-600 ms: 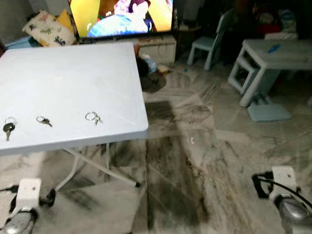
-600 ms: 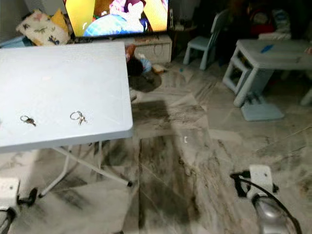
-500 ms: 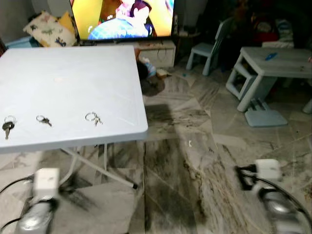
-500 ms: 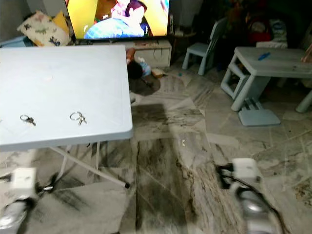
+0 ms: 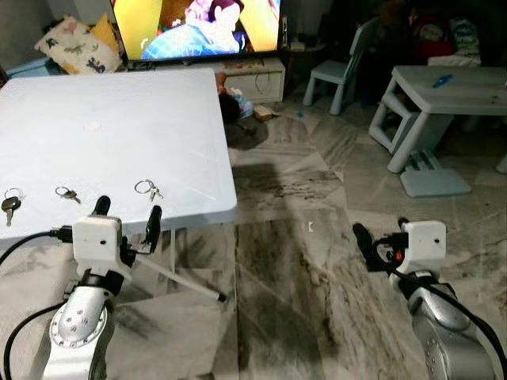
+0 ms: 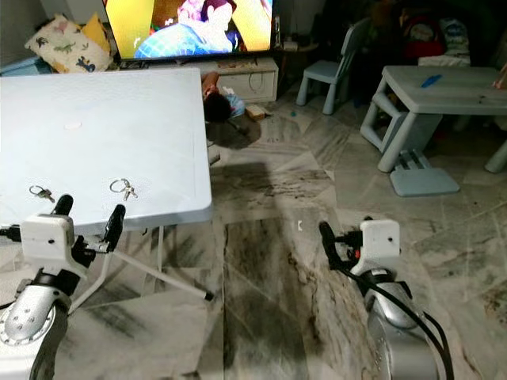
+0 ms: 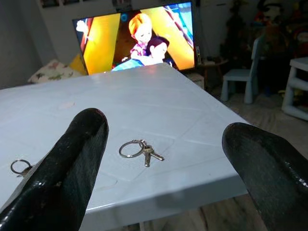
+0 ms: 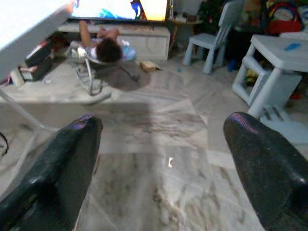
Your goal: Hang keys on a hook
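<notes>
Three sets of keys lie in a row near the front edge of the white folding table [image 5: 119, 134]: a black-headed key [image 5: 11, 206] at the far left, a small key ring [image 5: 67, 193] beside it, and a ring with keys [image 5: 148, 189] nearest the left gripper [image 5: 125, 220]. That gripper is raised above the table top, its fingers spread wide and framing the ring with keys, presumably lining up a grab. The right gripper [image 8: 159, 159] hovers over the marble floor [image 5: 317, 261], fingers parted and empty, likely just in reserve. No hook can be made out
</notes>
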You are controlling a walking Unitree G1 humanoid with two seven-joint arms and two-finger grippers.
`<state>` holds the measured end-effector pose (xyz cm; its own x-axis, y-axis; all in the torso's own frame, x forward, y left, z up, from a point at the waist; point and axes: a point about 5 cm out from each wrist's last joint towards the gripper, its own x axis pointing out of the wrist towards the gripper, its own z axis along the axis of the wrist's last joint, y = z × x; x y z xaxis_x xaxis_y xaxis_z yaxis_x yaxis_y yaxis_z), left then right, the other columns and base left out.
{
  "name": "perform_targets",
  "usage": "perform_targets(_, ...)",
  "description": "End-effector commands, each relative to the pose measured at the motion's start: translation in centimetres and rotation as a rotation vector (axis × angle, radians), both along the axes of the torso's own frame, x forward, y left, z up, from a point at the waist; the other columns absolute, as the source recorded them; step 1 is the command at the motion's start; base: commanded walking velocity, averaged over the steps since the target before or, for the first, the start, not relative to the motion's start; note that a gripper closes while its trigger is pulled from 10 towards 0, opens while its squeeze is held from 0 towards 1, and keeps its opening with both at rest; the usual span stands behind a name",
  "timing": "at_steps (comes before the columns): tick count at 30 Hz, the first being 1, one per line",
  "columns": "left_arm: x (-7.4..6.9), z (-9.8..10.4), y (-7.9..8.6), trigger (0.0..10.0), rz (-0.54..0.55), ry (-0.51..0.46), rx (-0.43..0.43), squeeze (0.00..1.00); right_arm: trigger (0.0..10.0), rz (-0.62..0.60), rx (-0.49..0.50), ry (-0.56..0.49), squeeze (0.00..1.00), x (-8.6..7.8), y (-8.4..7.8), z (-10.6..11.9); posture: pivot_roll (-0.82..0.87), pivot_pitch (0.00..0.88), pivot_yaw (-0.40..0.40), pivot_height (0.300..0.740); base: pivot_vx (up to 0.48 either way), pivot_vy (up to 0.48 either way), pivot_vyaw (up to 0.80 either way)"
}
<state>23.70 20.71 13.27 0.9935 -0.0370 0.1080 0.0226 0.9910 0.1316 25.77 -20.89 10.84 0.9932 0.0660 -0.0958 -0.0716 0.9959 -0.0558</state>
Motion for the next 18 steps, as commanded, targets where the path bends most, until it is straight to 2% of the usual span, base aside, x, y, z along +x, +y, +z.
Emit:
perform_targets(1,-0.4,-0.2,-0.2,10.0,-0.037,0.044,-0.022,0.00,10.0,0.002,0.005,-0.045,0.00,-0.2,1.1,1.8,0.02,0.000,0.037,0.740,0.000,0.000,0.00)
perform_targets(3,-0.8,-0.4,0.2,10.0,-0.001,0.055,0.029,0.00,10.0,0.010,0.008,-0.059,0.00,-0.5,1.7,2.3,0.02,0.000,0.042,0.740,0.000,0.000,0.00)
perform_targets(4,-0.9,-1.0,0.6,10.0,0.024,0.087,0.068,0.00,10.0,0.037,0.044,-0.061,0.00,-0.7,2.3,2.4,0.02,0.000,0.047,0.740,0.000,0.000,0.00)
perform_targets(6,-1.0,-1.4,0.6,10.0,-0.015,0.111,0.053,0.00,10.0,0.033,0.035,-0.046,0.00,-1.1,2.5,2.4,0.02,0.000,0.047,0.740,0.000,0.000,0.00)
perform_targets(9,-1.1,-1.7,0.8,10.0,-0.003,0.158,0.041,0.00,10.0,0.026,0.013,-0.012,0.00,-1.5,2.6,2.3,0.02,0.000,0.048,0.740,0.000,0.000,0.00)
perform_targets(13,-0.6,-1.1,1.0,10.0,0.006,0.164,0.052,0.00,10.0,0.083,-0.017,0.016,0.00,-1.6,3.1,2.5,0.02,0.000,0.044,0.740,0.000,0.000,0.00)
perform_targets(18,-0.1,-1.1,0.8,10.0,0.014,0.163,0.068,0.00,10.0,0.075,0.007,0.022,0.00,-1.3,3.3,3.0,0.02,0.000,0.039,0.740,0.000,0.000,0.76)
